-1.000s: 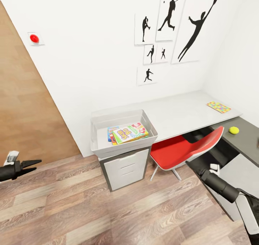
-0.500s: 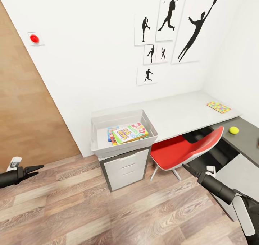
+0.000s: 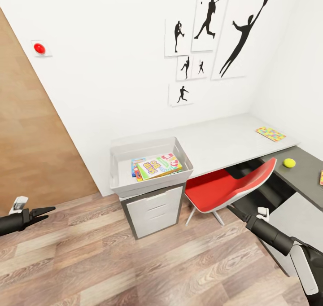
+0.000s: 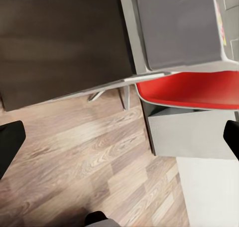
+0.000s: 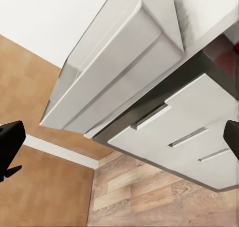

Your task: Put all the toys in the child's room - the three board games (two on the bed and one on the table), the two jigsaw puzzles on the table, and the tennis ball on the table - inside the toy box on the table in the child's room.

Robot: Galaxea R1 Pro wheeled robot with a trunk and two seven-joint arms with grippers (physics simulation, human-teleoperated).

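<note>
Jaws on both arms stand apart and hold nothing: the left gripper [image 3: 45, 211] hangs low over the wood floor [image 3: 134, 265], well left of the toy box [image 3: 150, 166], and the right gripper [image 3: 236, 211] hangs just below the red chair [image 3: 224, 187]. The toy box sits on the near end of the light-grey worktop [image 3: 220, 140], above white drawers [image 3: 154, 209], and already holds printed board games [image 3: 154, 167], a green-yellow-red one lying uppermost. Still outside it are a jigsaw puzzle [image 3: 270, 133] at the far end of the worktop from the toy box, the tennis ball [image 3: 289, 163] on the lower dark-grey section [image 3: 305, 171] beyond the chair, and a sliver of something colourful [image 3: 321, 177] at the picture's edge past the ball, too cropped to name. By my reading the robot is between fetches, empty-handed and turned toward the far corner. The next move calls for rolling past the chair until the ball or puzzle is within the right arm's reach, then bringing the open jaws down over it. White walls enclose the corner; black sports silhouettes [image 3: 211, 41] hang above the worktop, and a red button [image 3: 39, 48] sits on the wall beside a wooden door [image 3: 31, 131].
</note>
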